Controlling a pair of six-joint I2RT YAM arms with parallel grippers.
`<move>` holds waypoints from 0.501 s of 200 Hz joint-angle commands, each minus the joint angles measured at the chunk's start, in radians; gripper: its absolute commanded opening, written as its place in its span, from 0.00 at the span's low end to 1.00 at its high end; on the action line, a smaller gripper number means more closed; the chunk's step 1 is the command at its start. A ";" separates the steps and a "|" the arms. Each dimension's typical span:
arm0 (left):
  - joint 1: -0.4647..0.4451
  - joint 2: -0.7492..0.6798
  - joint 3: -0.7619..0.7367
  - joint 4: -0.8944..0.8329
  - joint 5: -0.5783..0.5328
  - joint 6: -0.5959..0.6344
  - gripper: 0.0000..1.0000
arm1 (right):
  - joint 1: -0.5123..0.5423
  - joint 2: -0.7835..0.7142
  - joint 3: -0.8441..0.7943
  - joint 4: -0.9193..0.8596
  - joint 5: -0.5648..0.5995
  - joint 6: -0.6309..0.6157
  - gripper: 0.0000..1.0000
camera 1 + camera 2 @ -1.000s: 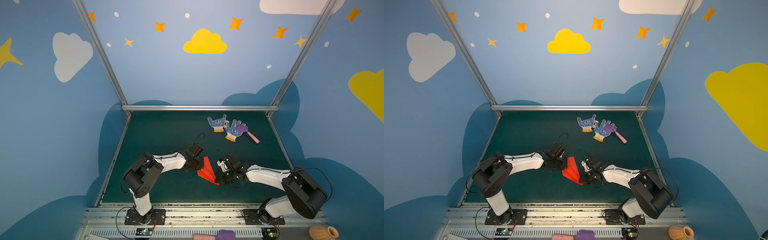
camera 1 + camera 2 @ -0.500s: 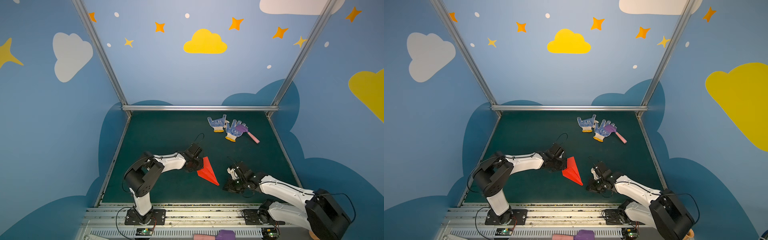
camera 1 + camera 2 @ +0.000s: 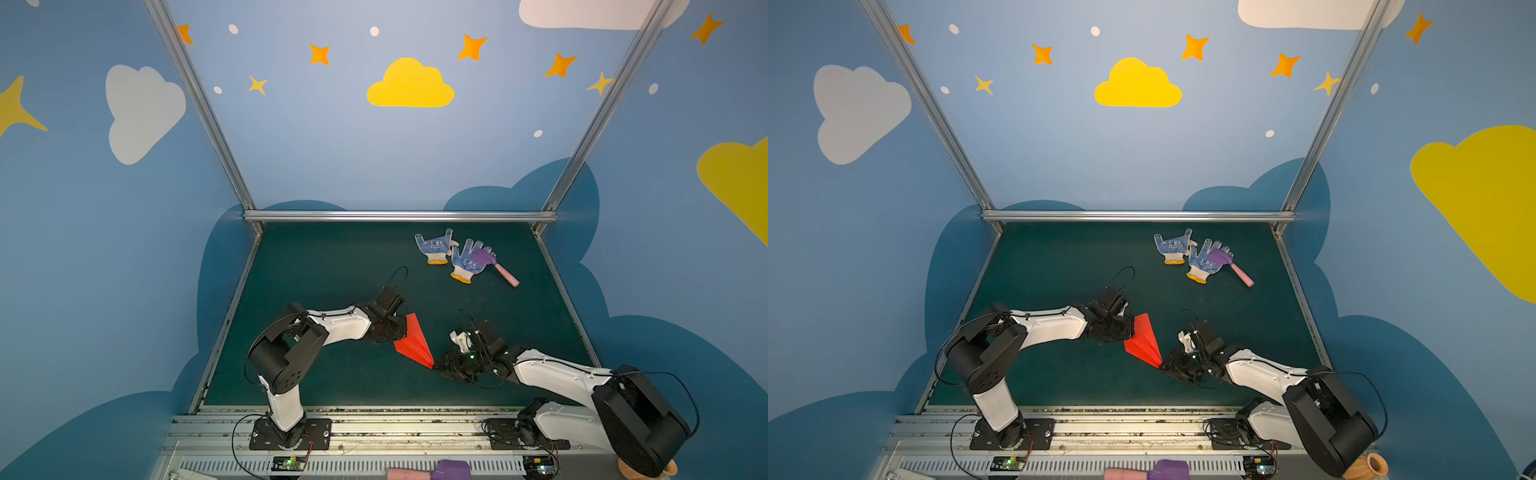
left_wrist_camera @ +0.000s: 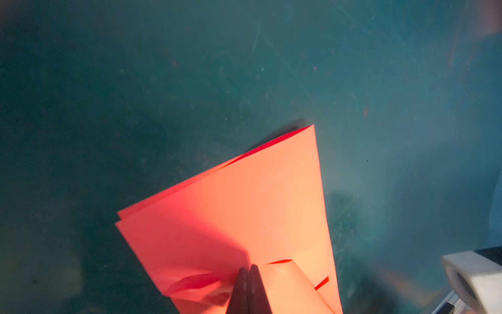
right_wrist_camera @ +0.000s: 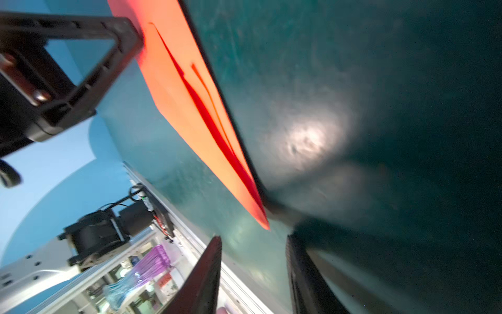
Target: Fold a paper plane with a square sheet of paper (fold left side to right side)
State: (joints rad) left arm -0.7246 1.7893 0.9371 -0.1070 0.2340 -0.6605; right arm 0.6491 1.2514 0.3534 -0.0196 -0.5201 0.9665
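The paper plane [image 3: 413, 343] [image 3: 1144, 340] is a bright red pointed dart lying flat on the green mat, with its nose toward the front right. My left gripper [image 3: 397, 328] [image 3: 1128, 328] is at the wide tail end. In the left wrist view its fingers are shut [image 4: 247, 269], tips resting on the red paper [image 4: 244, 204]; I see no paper between them. My right gripper [image 3: 442, 365] [image 3: 1169, 365] sits low on the mat at the nose. In the right wrist view it stands open [image 5: 254, 238], with the paper's tip [image 5: 264, 224] just ahead of the gap.
Two blue-dotted white gloves [image 3: 434, 247] [image 3: 467, 262] and a purple-and-pink toy shovel [image 3: 494, 266] lie at the back right. A metal rail [image 3: 374, 409] runs along the mat's front edge. Blue walls enclose the other sides.
My right gripper left the plane's right side, swung out toward the front right, then came back to the nose tip and opened. The left arm and the paper have stayed in place.
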 commanded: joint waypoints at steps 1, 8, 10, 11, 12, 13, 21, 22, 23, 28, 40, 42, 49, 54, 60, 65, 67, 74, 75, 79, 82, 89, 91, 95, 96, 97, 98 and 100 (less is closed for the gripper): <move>0.000 0.073 -0.034 -0.031 -0.041 0.022 0.04 | -0.006 0.069 -0.041 0.090 0.034 0.056 0.41; 0.001 0.074 -0.034 -0.030 -0.039 0.023 0.04 | -0.008 0.083 -0.045 0.111 0.039 0.062 0.40; 0.001 0.075 -0.034 -0.030 -0.039 0.022 0.04 | -0.009 0.085 -0.046 0.117 0.041 0.065 0.40; 0.000 0.076 -0.034 -0.030 -0.040 0.022 0.03 | -0.009 0.088 -0.047 0.119 0.042 0.064 0.40; 0.001 0.075 -0.034 -0.030 -0.040 0.022 0.04 | -0.010 0.090 -0.049 0.122 0.043 0.066 0.40; 0.001 0.076 -0.034 -0.030 -0.039 0.022 0.04 | -0.011 0.091 -0.049 0.125 0.043 0.067 0.40; -0.001 0.078 -0.034 -0.028 -0.037 0.022 0.04 | -0.016 0.100 -0.058 0.151 0.047 0.075 0.39; -0.001 0.079 -0.034 -0.028 -0.037 0.022 0.04 | -0.017 0.101 -0.059 0.154 0.047 0.076 0.39; -0.001 0.079 -0.034 -0.028 -0.037 0.021 0.03 | -0.018 0.102 -0.061 0.158 0.048 0.076 0.39; 0.000 0.079 -0.034 -0.027 -0.035 0.020 0.04 | -0.021 0.106 -0.066 0.178 0.051 0.081 0.39; 0.000 0.081 -0.034 -0.025 -0.033 0.021 0.03 | -0.031 0.113 -0.077 0.209 0.054 0.085 0.38; 0.000 0.081 -0.034 -0.025 -0.034 0.021 0.04 | -0.033 0.113 -0.077 0.213 0.053 0.084 0.37; -0.001 0.081 -0.034 -0.025 -0.032 0.021 0.04 | -0.039 0.117 -0.076 0.227 0.049 0.083 0.37; 0.001 0.081 -0.033 -0.025 -0.032 0.021 0.04 | -0.041 0.122 -0.074 0.235 0.044 0.080 0.37; 0.000 0.080 -0.034 -0.025 -0.032 0.021 0.03 | -0.044 0.128 -0.069 0.243 0.039 0.077 0.36; 0.000 0.080 -0.034 -0.026 -0.032 0.021 0.03 | -0.047 0.133 -0.066 0.249 0.034 0.074 0.34; -0.001 0.081 -0.034 -0.025 -0.032 0.022 0.04 | -0.049 0.136 -0.063 0.251 0.032 0.072 0.34; 0.001 0.082 -0.032 -0.026 -0.032 0.021 0.03 | -0.052 0.146 -0.055 0.259 0.024 0.068 0.31; 0.001 0.082 -0.032 -0.026 -0.031 0.021 0.04 | -0.053 0.147 -0.055 0.259 0.023 0.068 0.30; 0.000 0.081 -0.032 -0.026 -0.032 0.021 0.03 | -0.055 0.153 -0.051 0.264 0.018 0.066 0.28; 0.001 0.083 -0.032 -0.025 -0.031 0.021 0.03 | -0.057 0.157 -0.049 0.268 0.013 0.065 0.25; 0.000 0.082 -0.031 -0.025 -0.029 0.021 0.03 | -0.062 0.166 -0.042 0.278 0.004 0.065 0.18; 0.001 0.081 -0.029 -0.025 -0.029 0.020 0.04 | -0.062 0.168 -0.041 0.281 0.001 0.065 0.15; 0.001 0.080 -0.028 -0.025 -0.029 0.019 0.04 | -0.065 0.173 -0.036 0.285 -0.005 0.064 0.10; 0.001 0.079 -0.027 -0.025 -0.029 0.019 0.03 | -0.066 0.174 -0.035 0.286 -0.007 0.064 0.09; 0.001 0.080 -0.026 -0.026 -0.030 0.019 0.03 | -0.066 0.174 -0.033 0.288 -0.009 0.063 0.07; 0.001 0.080 -0.026 -0.026 -0.029 0.019 0.04 | -0.067 0.175 -0.033 0.289 -0.011 0.063 0.06; 0.001 0.079 -0.025 -0.026 -0.029 0.019 0.04 | -0.068 0.176 -0.031 0.291 -0.014 0.062 0.03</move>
State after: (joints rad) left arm -0.7219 1.7935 0.9375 -0.0956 0.2413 -0.6582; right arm 0.5972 1.3907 0.3115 0.2668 -0.5625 1.0431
